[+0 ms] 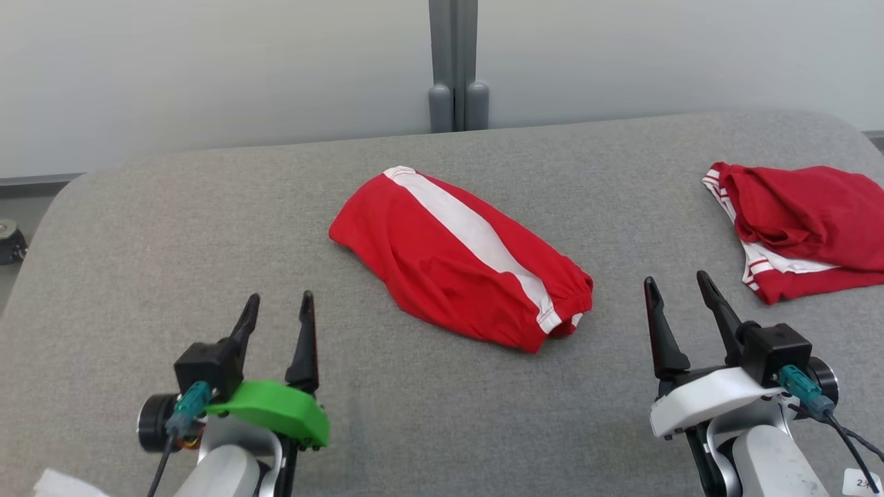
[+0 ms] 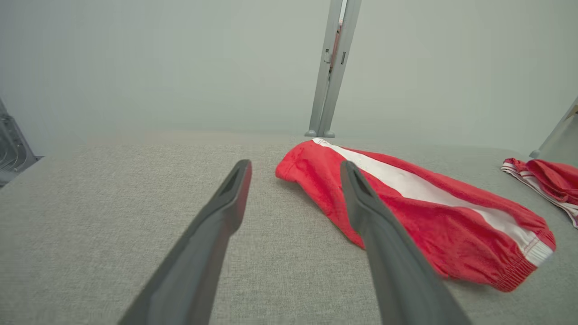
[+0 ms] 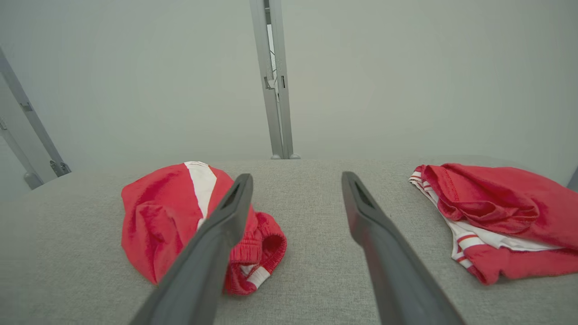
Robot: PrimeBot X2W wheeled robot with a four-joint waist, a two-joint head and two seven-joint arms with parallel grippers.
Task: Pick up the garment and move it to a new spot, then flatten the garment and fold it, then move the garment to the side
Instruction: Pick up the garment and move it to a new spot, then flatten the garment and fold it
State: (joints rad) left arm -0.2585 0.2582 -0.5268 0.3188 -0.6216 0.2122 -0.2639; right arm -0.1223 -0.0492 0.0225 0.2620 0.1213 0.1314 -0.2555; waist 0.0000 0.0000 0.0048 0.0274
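A red garment (image 1: 456, 266) with a broad white stripe lies folded lengthwise at the middle of the grey table (image 1: 173, 228), its gathered waistband toward the near right. The left wrist view has it (image 2: 424, 216) from between the fingers out to the right; the right wrist view has it (image 3: 167, 216) to the left, partly behind a finger. My left gripper (image 1: 280, 310) hovers open at the near left, clear of the cloth. At the near right my right gripper (image 1: 680, 290) is open too, a short way right of the waistband. Nothing is held.
A second red garment (image 1: 801, 224) with thin white stripes lies crumpled at the table's right edge, also in the right wrist view (image 3: 501, 216). A grey post (image 1: 454, 65) stands behind the table's far edge against a pale wall.
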